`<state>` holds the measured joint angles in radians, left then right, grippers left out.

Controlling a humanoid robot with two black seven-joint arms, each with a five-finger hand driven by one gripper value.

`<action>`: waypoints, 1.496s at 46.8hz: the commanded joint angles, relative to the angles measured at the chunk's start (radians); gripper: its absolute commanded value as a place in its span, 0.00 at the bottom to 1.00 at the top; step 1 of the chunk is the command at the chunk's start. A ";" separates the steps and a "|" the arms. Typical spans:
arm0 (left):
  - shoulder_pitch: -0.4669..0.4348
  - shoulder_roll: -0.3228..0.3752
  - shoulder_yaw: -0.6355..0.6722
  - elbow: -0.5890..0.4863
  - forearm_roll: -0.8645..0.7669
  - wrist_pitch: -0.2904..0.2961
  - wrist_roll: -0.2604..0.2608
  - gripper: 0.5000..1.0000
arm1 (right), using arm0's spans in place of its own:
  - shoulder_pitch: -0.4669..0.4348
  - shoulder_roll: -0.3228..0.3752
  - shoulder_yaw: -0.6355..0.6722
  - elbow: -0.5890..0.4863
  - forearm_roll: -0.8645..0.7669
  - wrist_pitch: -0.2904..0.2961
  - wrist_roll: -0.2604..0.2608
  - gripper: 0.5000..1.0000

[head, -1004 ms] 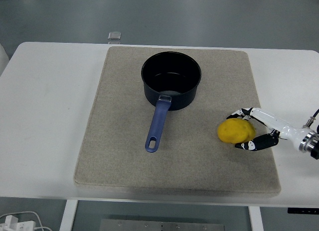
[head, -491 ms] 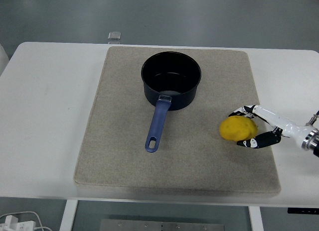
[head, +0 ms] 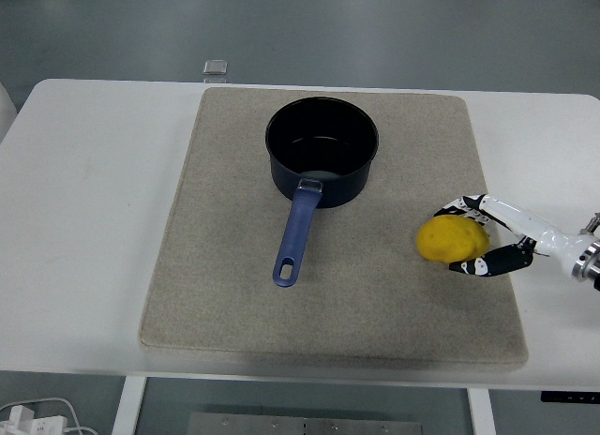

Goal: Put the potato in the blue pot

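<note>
Potato [head: 452, 241] clasped between curled fingers of right robot hand [head: 487, 238] on mat, not yet lifted toward empty blue pot [head: 322, 151].

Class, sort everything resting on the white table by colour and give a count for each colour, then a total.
Blue: 1, the pot
Yellow: 1, the potato, held by the right hand
Beige: 1, the mat
Total: 3

You look from high on the robot's side, forward and down over the whole worktop [head: 94, 219], near edge at bottom.
</note>
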<state>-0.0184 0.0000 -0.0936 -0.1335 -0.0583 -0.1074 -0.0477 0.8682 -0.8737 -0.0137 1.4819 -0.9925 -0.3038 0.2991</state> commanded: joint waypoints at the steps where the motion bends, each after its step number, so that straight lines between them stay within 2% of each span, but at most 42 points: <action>1: 0.000 0.000 0.000 0.000 0.000 0.000 0.000 1.00 | 0.000 0.001 0.001 0.000 0.000 0.000 0.000 0.00; 8: 0.000 0.000 0.000 0.000 0.000 0.000 0.000 1.00 | 0.024 -0.007 0.001 -0.002 0.000 0.003 0.000 0.00; 12: 0.000 0.000 0.000 0.000 0.000 0.000 0.000 1.00 | 0.052 -0.033 0.006 -0.008 0.008 0.028 0.000 0.00; 21: 0.000 0.000 0.000 0.000 0.000 0.000 0.000 1.00 | 0.123 -0.073 0.076 -0.041 0.069 0.120 0.001 0.00; 31: 0.000 0.000 0.000 0.000 0.000 0.000 0.000 1.00 | 0.208 -0.077 0.187 -0.117 0.077 0.250 -0.005 0.00; 36: 0.000 0.000 0.000 0.000 0.000 0.001 0.000 1.00 | 0.265 -0.076 0.199 -0.144 0.120 0.299 -0.008 0.00; 47: 0.000 0.000 0.000 0.000 0.000 0.000 0.000 1.00 | 0.288 -0.059 0.198 -0.146 0.156 0.301 -0.011 0.00; 51: 0.000 0.000 0.000 0.000 0.000 0.000 0.000 1.00 | 0.302 -0.012 0.196 -0.147 0.156 0.296 -0.014 0.00; 56: 0.000 0.000 0.000 0.000 0.000 0.002 0.000 1.00 | 0.324 0.093 0.190 -0.170 0.160 0.292 -0.032 0.00; 70: 0.000 0.000 0.000 0.000 0.000 0.000 0.000 1.00 | 0.408 0.329 0.144 -0.362 0.195 0.304 -0.032 0.00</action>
<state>-0.0185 0.0000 -0.0936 -0.1335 -0.0582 -0.1073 -0.0475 1.2601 -0.5910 0.1559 1.1646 -0.8037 -0.0039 0.2666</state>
